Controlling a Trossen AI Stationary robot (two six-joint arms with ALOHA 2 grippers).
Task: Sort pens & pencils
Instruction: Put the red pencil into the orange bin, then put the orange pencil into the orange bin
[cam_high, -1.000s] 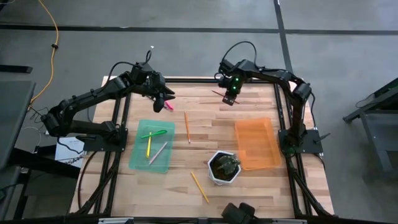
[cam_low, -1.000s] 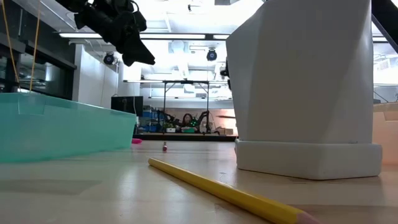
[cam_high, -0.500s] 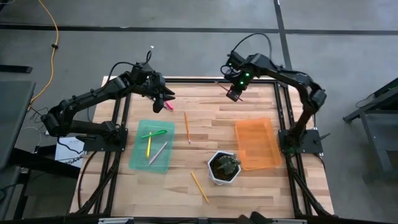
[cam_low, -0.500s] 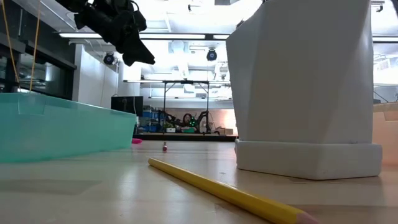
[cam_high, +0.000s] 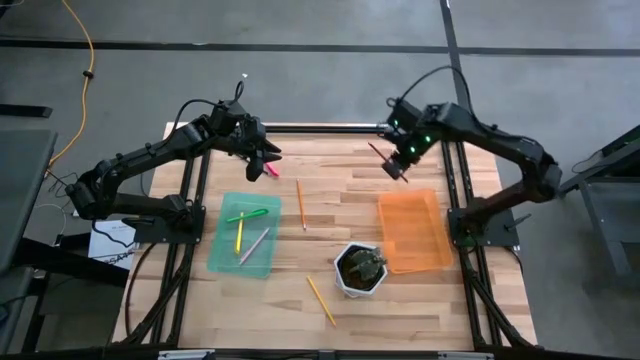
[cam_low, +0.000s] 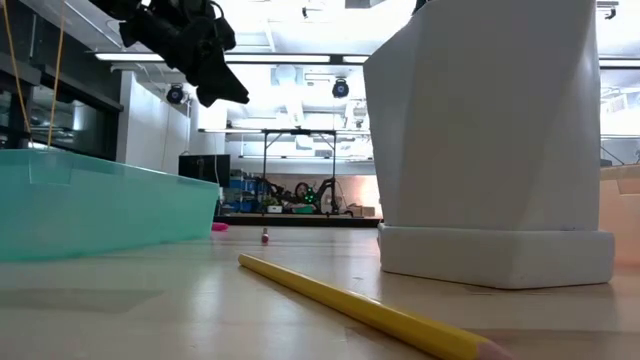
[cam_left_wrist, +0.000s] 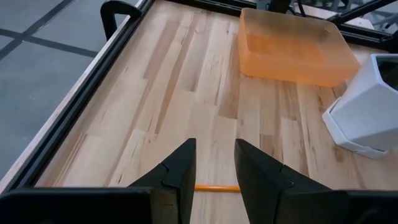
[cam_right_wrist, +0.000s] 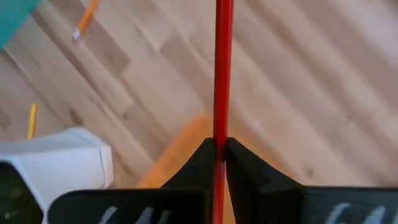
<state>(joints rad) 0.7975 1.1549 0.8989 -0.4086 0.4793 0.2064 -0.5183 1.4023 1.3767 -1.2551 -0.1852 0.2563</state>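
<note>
You have one wooden table (cam_high: 340, 215) carrying two trays and one pot. The teal tray (cam_high: 243, 235) sits on the left side and holds three pens: one green pen (cam_high: 246, 214), one yellow pen (cam_high: 239, 236) and one silver-grey pen (cam_high: 254, 245). The orange tray (cam_high: 412, 231) sits on the right side; no item can be made out inside it. The white pot (cam_high: 360, 269) stands between the two trays, toward the near edge. A fourth pen, the pink pen (cam_high: 269, 170), lies on the bare wood at the far left, just beside the left gripper (cam_high: 262, 160), whose fingers (cam_left_wrist: 179, 168) stand parted and grasp nothing. Count three pencils: the orange pencil (cam_high: 300, 204) lies on the wood between the trays, the yellow-orange pencil (cam_high: 320, 300) lies near the front edge beside the pot, and the red-brown pencil (cam_right_wrist: 222, 74) is clamped in the right gripper (cam_high: 396, 166), raised over the table just beyond the orange tray's far edge.
</note>
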